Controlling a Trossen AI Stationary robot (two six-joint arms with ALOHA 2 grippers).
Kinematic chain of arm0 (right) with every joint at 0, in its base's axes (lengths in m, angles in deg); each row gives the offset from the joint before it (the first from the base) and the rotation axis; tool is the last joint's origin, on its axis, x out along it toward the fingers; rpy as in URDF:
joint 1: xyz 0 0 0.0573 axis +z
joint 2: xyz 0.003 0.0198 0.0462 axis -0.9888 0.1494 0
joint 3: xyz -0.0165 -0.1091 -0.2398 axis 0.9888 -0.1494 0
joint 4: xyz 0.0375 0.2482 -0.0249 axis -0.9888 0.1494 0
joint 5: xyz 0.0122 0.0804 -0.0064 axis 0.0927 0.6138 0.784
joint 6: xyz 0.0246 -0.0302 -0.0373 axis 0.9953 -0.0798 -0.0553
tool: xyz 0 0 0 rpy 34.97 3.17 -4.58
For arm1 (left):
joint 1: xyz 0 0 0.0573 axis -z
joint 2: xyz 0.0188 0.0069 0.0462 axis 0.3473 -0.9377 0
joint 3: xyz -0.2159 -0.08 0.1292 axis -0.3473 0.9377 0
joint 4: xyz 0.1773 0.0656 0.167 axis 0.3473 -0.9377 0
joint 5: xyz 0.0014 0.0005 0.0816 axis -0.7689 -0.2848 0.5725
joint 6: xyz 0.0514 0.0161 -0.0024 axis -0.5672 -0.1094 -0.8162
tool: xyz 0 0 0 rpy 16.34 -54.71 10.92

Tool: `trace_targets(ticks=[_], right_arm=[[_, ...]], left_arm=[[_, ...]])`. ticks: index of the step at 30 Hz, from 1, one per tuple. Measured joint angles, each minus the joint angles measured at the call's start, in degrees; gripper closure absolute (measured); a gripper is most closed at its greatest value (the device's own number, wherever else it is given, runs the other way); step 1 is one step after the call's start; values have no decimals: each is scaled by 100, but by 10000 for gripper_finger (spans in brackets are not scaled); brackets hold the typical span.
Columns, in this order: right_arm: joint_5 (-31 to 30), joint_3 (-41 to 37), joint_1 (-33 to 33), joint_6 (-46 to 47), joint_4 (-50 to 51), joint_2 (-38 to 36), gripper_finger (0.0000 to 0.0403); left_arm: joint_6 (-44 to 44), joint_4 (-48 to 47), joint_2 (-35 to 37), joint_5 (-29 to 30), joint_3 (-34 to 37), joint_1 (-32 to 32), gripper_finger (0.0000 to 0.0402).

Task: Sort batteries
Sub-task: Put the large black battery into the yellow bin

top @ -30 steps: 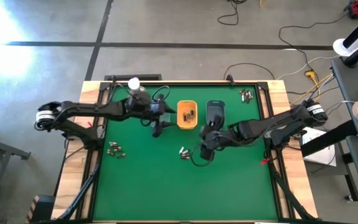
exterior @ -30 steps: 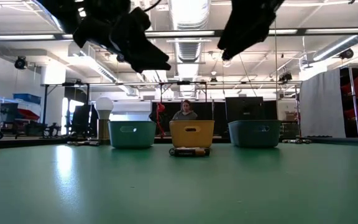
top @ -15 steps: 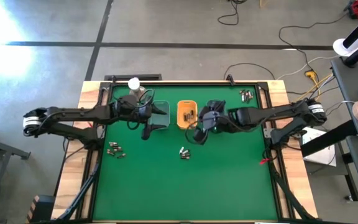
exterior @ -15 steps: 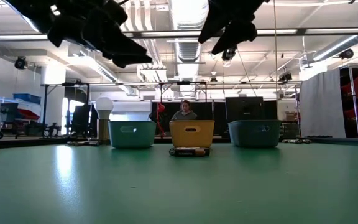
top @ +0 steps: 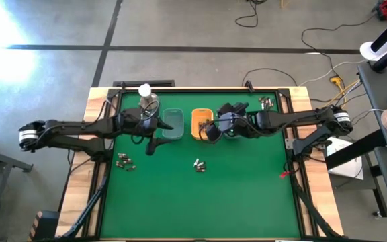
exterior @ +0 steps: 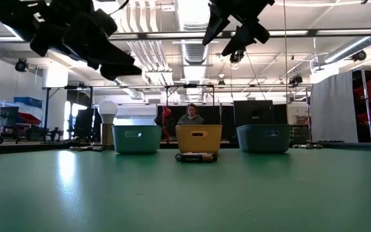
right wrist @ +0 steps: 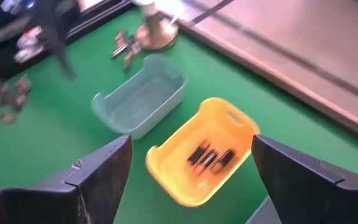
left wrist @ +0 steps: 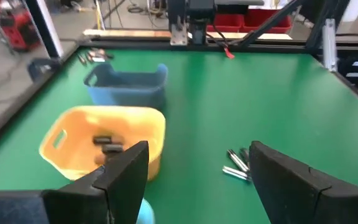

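Batteries lie in loose groups on the green mat: near left [top: 125, 161], middle [top: 199, 164], far right [top: 267, 103]. Three more lie in the yellow tray [right wrist: 201, 152], which stands between a pale teal tray [top: 173, 124] and a dark blue tray [left wrist: 129, 84]. My right gripper [top: 210, 131] hangs open high above the yellow tray's near right side, with nothing between its fingers [right wrist: 188, 177]. My left gripper [top: 152, 144] hovers open and empty just near-left of the teal tray, pointing toward the trays [left wrist: 197, 174].
A round metal dome with a white ball [top: 146, 94] stands at the far left of the mat, with a few batteries beside it [right wrist: 126, 46]. The mat's near half [top: 200, 208] is bare. A person sits in the room beyond the table [exterior: 191, 115].
My left gripper has drawn back toward the table's left edge, uncovering the teal tray. My right gripper has risen from above the middle batteries and gone toward the far edge, rolling as it went, to stand over the yellow tray. Both stayed open.
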Motion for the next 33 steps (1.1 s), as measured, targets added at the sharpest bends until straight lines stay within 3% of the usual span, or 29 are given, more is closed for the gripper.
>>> trace_targets(ticks=[5, 11, 16, 21, 26, 33], right_arm=[[-850, -4, 25, 455, 246, 0, 77], [-897, 0, -424, 993, 1534, 0, 71], [-324, -234, -1186, 1765, 2696, 4, 69], [57, -803, -2041, 2000, 2944, 4, 71], [355, -1387, -3119, 1614, 2763, 4, 83], [1259, -1937, -4504, 1073, 1361, 4, 126]], left_arm=[[446, 106, 250, -530, 292, 20, 149], [762, 273, 586, -622, 479, 39, 149], [769, 275, 625, -619, 493, 42, 149], [725, 816, 362, -593, 493, 42, 149], [455, 1343, -72, -576, 329, 40, 149], [169, 1354, -875, -572, -116, 36, 149]])
